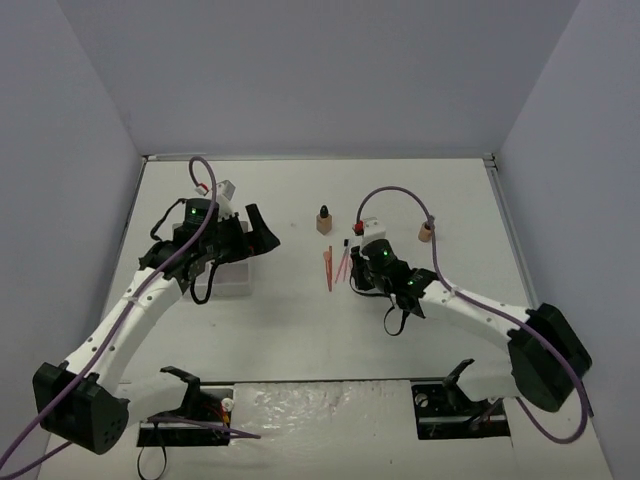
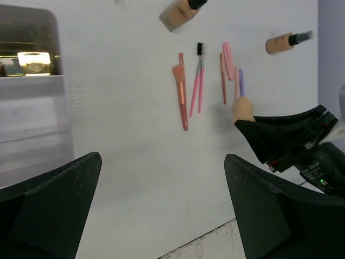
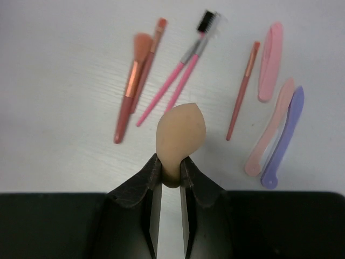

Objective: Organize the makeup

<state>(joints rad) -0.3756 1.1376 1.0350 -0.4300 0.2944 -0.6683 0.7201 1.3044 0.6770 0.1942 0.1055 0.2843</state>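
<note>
My right gripper (image 3: 171,164) is shut on the narrow end of a peach sponge (image 3: 180,132), which sticks out over the table. Beyond it lie salmon brushes (image 3: 132,89), pink brushes (image 3: 180,75), a thin red stick (image 3: 243,89), a pink stick (image 3: 269,62), a peach stick (image 3: 271,125) and a lilac stick (image 3: 284,137). Two tan bottles with dark caps (image 1: 324,220) (image 1: 426,232) stand further back. My left gripper (image 2: 161,205) is open over bare table, with nothing between its fingers. From there I see the sponge (image 2: 242,108) in the right gripper (image 2: 280,137).
The white compartmented organizer (image 2: 32,108) (image 1: 232,283) stands to the left of my left gripper, with something gold (image 2: 33,62) in an upper compartment. In the top view it sits under the left arm. Grey walls enclose the table on three sides.
</note>
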